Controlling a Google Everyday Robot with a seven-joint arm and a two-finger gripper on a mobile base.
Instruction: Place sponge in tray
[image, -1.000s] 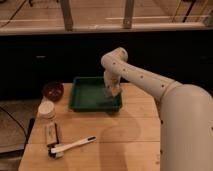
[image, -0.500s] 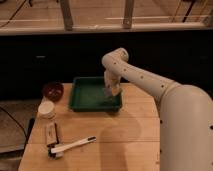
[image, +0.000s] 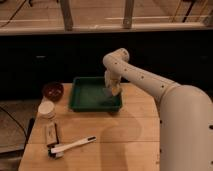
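1. Looking for the sponge, I cannot make it out as a separate thing; if I have it, it is hidden at my gripper (image: 114, 91), which hangs over the right-hand part of the tray (image: 82, 101), near that rim. My jaws are shut; whether they are closed on something thin I cannot tell.
2. Judging by what a sponge is, it should be light and soft. It will squash under pressure, so a gentle pinch across its short sides, at the middle, should do. It is not fragile and should not slip; it may cling briefly to a pad on release.
3. The tray's floor shows green and bare to the left of my gripper, so there is room for a drop.
4. Left of the tray sits a dark-red bowl (image: 52, 91), just beside its left rim.
5. In front of that bowl, further from the tray, stands a pale round cup (image: 47, 109).
6. Well in front of the tray lie a tan block (image: 52, 133) and a white-handled brush (image: 73, 145).
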